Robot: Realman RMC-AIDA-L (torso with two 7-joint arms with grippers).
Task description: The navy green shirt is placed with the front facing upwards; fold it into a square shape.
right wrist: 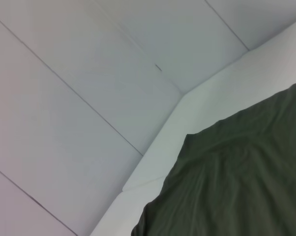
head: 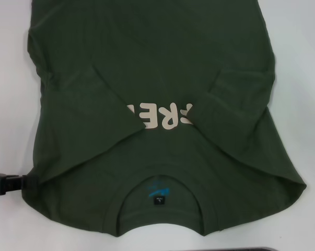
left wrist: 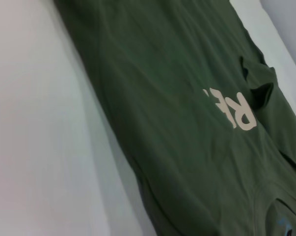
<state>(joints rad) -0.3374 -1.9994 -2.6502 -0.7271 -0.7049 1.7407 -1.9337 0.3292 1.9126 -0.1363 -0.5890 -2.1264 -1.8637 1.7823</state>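
- The navy green shirt (head: 152, 78) lies flat on the white desk (head: 11, 104), filling most of the head view, neck toward the lower edge of the frame and hem running off the top.
- Both sleeves appear folded inward over the front, so only the middle letters of the cream lettering (head: 160, 116) show between the flaps; I judge this narrows the shirt ahead of a lengthwise fold into a square.
- The ribbed collar (head: 160, 183) opens at lower centre, with the small dark neck label (head: 159, 200) and blue print inside it.
- The left gripper (head: 3, 183) shows as a dark piece at the lower left edge of the head view, at the shirt's near-left corner; whether its jaws are wide or narrow I cannot tell.
- The right gripper is not visible; its wrist view shows only a shirt edge on the desk.
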